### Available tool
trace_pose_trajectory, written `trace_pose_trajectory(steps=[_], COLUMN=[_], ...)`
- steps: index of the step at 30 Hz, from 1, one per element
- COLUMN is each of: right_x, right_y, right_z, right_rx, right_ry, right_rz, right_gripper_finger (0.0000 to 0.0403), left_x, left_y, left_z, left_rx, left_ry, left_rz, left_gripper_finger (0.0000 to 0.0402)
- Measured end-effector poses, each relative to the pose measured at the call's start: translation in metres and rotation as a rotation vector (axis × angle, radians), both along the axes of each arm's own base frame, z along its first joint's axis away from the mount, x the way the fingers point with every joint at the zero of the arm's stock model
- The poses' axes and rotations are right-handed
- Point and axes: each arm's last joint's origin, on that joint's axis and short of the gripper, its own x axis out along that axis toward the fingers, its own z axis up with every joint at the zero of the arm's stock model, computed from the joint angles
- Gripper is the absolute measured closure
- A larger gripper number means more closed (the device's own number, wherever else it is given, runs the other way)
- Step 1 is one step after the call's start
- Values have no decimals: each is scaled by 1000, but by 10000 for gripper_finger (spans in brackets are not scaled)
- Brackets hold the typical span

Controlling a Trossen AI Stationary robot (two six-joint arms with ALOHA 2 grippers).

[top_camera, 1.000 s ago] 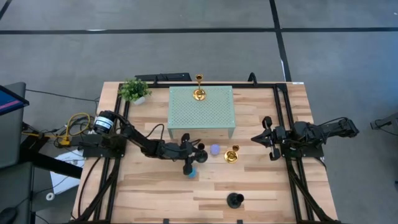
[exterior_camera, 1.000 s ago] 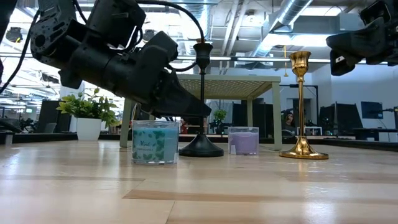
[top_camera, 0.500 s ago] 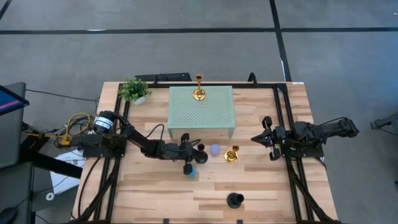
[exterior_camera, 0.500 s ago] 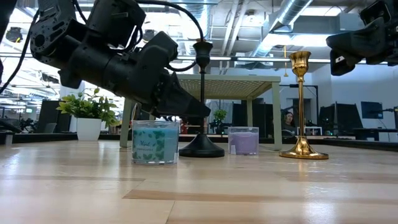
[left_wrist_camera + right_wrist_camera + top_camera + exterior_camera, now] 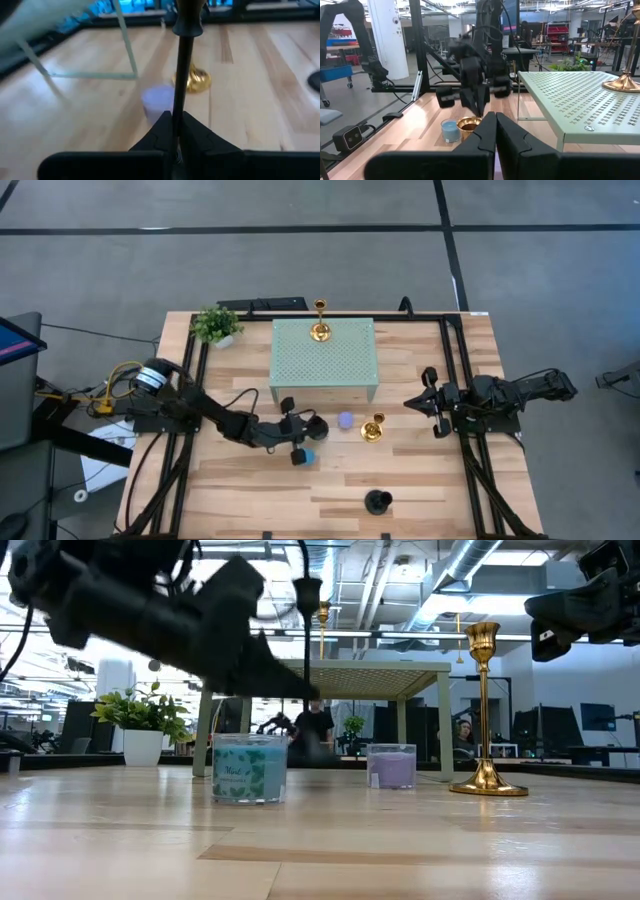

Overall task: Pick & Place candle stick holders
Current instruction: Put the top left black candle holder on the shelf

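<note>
My left gripper (image 5: 305, 428) is shut on a black candle stick holder (image 5: 316, 423) with a thin stem, between the blue holder (image 5: 308, 455) and the lilac holder (image 5: 345, 421). In the low view the black holder (image 5: 307, 600) is off the table and blurred. One gold holder (image 5: 372, 428) stands on the table. The other gold holder (image 5: 320, 330) stands on the mint-green stand (image 5: 325, 355). A second black holder (image 5: 377, 501) stands near the front edge. My right gripper (image 5: 420, 402) is shut and empty at the right. My left gripper pinches the black holder's thin stem (image 5: 179, 107) between its two fingertips, below the cup at the stem's top (image 5: 187, 17). The fingers come about level from the table's left and lie across the stem. The holder is lifted clear of the table, about upright.
A small green potted plant (image 5: 215, 325) stands at the far left corner. The stand's legs (image 5: 445, 725) rise just behind the lilac holder (image 5: 391, 766) and the gold holder (image 5: 484, 710). The blue holder (image 5: 249, 768) stands right under my left arm.
My left gripper has gone up and a little toward the table's left edge with the black holder. The holder's round base, which stood on the table beside the blue holder, is now lifted clear. My right arm has kept still.
</note>
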Motion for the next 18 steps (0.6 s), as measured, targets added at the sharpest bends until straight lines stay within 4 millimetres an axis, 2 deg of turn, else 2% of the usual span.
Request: trace_pose_trajectory(steps=[5,13,18], right_x=[0,0,0], right_y=[0,0,0], right_z=[0,0,0], right_rx=[0,-1,-1], right_ry=[0,3,3], right_rz=[0,0,0], right_gripper_finger=[403,403,403], left_x=[-15,-45,-67], left_y=[-7,-33,-40], left_z=[20,39,54], left_rx=[12,54,79], left_ry=[-4,-21,-42], left_rz=[18,97,168], left_gripper_finger=[389,389,389])
